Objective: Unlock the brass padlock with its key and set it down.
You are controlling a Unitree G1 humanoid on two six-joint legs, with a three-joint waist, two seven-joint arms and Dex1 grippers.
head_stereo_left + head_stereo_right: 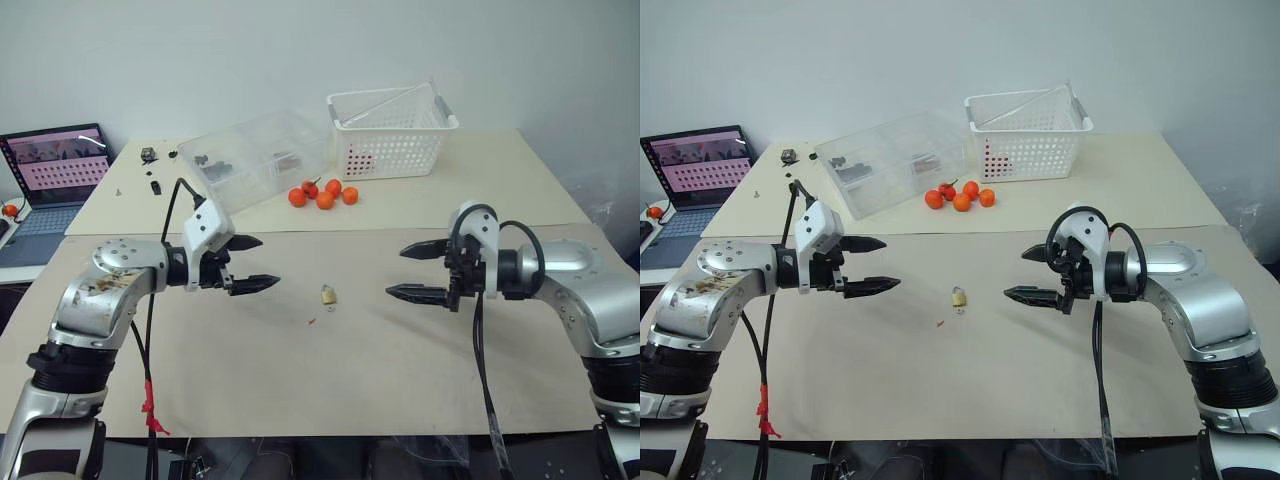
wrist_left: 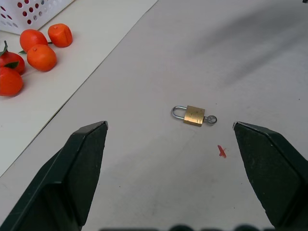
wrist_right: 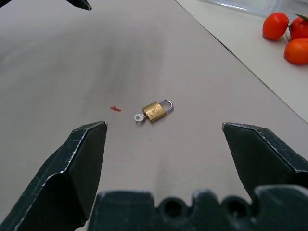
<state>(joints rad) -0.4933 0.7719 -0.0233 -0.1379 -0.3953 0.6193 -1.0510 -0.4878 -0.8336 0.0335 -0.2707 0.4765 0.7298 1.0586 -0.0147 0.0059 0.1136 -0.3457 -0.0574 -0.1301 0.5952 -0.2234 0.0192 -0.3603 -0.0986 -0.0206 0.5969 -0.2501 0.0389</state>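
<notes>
Left jaws (image 1: 251, 263) gaping wide, holding nothing. Padlock (image 1: 328, 294) lies flat on the bench (image 1: 400, 370) between both jaws, key (image 2: 210, 120) stuck in, red fleck (image 1: 312, 322) just beside. Oranges (image 1: 324, 193) and basket (image 1: 392, 133) well beyond. Right jaws (image 1: 414, 270) equally spread, nothing blocking.

The small brass padlock with its silvery shackle (image 1: 327, 294) is found lying flat on the beige table top (image 1: 300, 380), midway between the left gripper (image 1: 252, 264) and the right gripper (image 1: 412, 270), both held wide apart above the surface. A small silvery key (image 2: 210, 120) is seated in its base. A tiny red fleck (image 2: 221, 151) lies just beside it. Behind, five orange fruits (image 1: 324, 193) are grouped before a clear plastic bin (image 1: 255, 158) and a white perforated basket (image 1: 390, 133). An open laptop (image 1: 55, 170) is placed far left.
</notes>
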